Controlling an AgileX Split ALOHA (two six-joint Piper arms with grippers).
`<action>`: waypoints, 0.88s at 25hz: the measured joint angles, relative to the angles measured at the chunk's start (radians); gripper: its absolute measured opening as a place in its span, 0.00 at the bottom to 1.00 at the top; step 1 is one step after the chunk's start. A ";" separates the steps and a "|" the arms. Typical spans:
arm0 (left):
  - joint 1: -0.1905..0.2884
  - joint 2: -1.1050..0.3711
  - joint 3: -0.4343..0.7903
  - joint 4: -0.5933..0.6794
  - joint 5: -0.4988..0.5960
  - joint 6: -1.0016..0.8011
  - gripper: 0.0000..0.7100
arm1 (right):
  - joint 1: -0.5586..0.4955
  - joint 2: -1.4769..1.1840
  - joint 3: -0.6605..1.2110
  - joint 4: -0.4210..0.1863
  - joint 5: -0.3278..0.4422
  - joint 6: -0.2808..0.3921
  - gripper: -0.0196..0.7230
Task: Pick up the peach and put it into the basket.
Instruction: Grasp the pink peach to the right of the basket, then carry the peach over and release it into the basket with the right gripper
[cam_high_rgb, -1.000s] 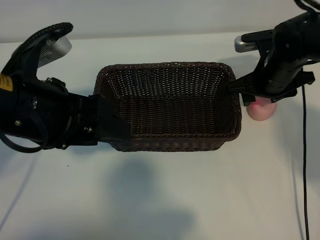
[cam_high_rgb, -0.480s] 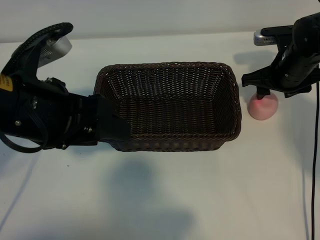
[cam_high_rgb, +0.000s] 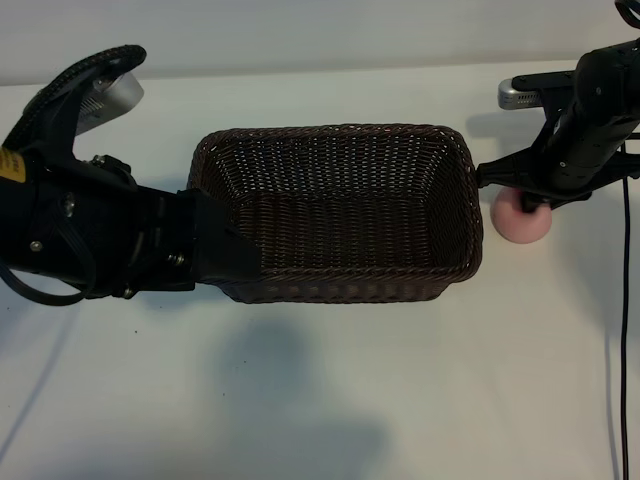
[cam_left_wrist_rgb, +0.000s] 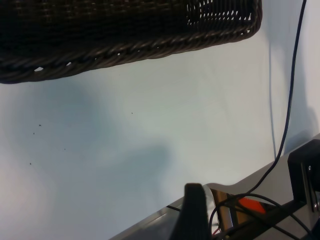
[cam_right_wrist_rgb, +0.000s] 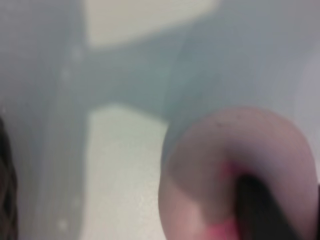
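From the exterior view, my right pincer (cam_high_rgb: 533, 203) hangs steeply down over the small, round, pale pink peach (cam_high_rgb: 522, 222), which sits on the white desk (cam_high_rgb: 400, 400) just beside the right end of the large, dark brown, woven wicker basket (cam_high_rgb: 335, 150), outside it. My fingers sit down around the fruit's top, though I cannot tell here whether they have clenched on it. I come from above because the basket wall crowds the peach's left side. My left pincer (cam_high_rgb: 225, 250) rests idle at the basket's left end, released, holding nothing.

The left wrist view shows the basket, bare desk, black cables and part of my frame.

In the right wrist view the peach (cam_right_wrist_rgb: 220, 165) fills the near field with a dark finger (cam_right_wrist_rgb: 260, 210) laid against it. Being ball-like, it has no real long axis; its redder dimple faces up toward me.
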 joint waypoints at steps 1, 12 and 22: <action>0.000 0.000 0.000 0.000 0.000 0.001 0.83 | 0.000 0.000 0.000 0.000 0.003 0.000 0.14; 0.000 0.000 0.000 0.000 0.000 0.001 0.83 | -0.003 -0.134 0.001 -0.007 0.083 -0.006 0.08; 0.000 0.000 0.000 0.000 0.000 0.001 0.83 | -0.002 -0.342 0.001 -0.003 0.157 -0.017 0.08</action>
